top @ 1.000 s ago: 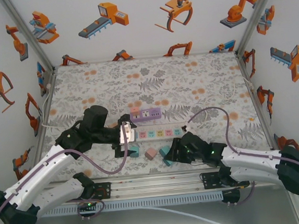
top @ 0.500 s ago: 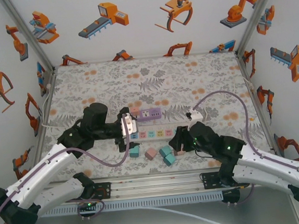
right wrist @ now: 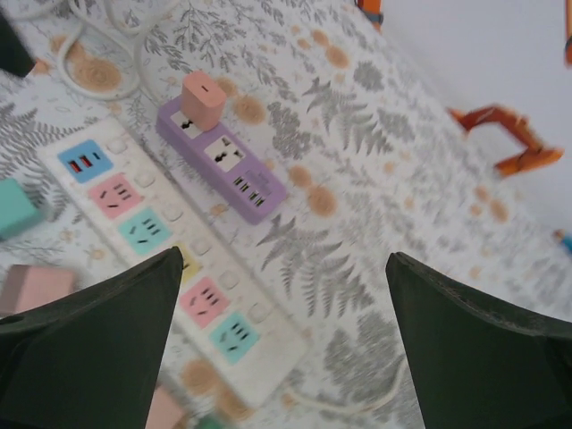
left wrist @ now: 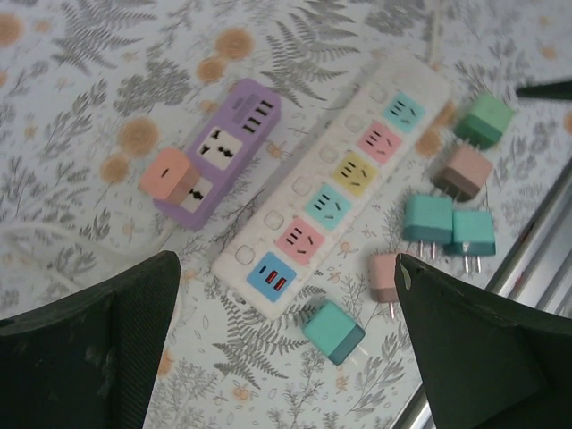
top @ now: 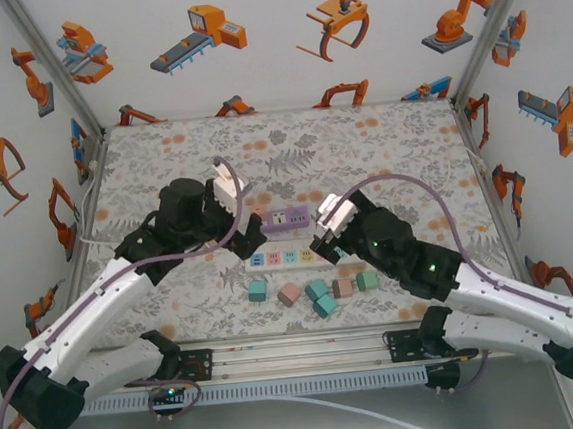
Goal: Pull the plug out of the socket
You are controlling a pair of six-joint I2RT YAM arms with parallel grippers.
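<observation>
My left gripper (top: 231,203) hangs spread wide and holds nothing. From the top camera it sits just beside the left end of the purple rectangular plastic socket block (top: 281,220). My right gripper (top: 325,235) is equally spread and bare, and it hovers over the right end of the long white plastic power strip (top: 280,259). That strip lies just in front of the purple block on the fern-patterned table cover (top: 361,148). Nearer my bases is a loose row of small plug cubes (top: 318,292) in teal, pink and green, apart from both grippers.

In my left wrist camera, my two dark fingers (left wrist: 89,349) stand far apart at the lower corners. Beyond them, the salmon-pink cube-shaped plug (left wrist: 170,177) is seated in the end outlet of the purple block (left wrist: 223,147), untouched by me. The white strip (left wrist: 344,179) runs alongside the block, and the loose cubes (left wrist: 427,219) are scattered on its far side.

In my right wrist camera, my fingers (right wrist: 487,344) are also parted with nothing between them. The pink plug (right wrist: 204,100) stands upright in the far end of the purple block (right wrist: 237,170). The white strip (right wrist: 179,259) lies nearer to me, and the plug is well clear of my fingertips.
</observation>
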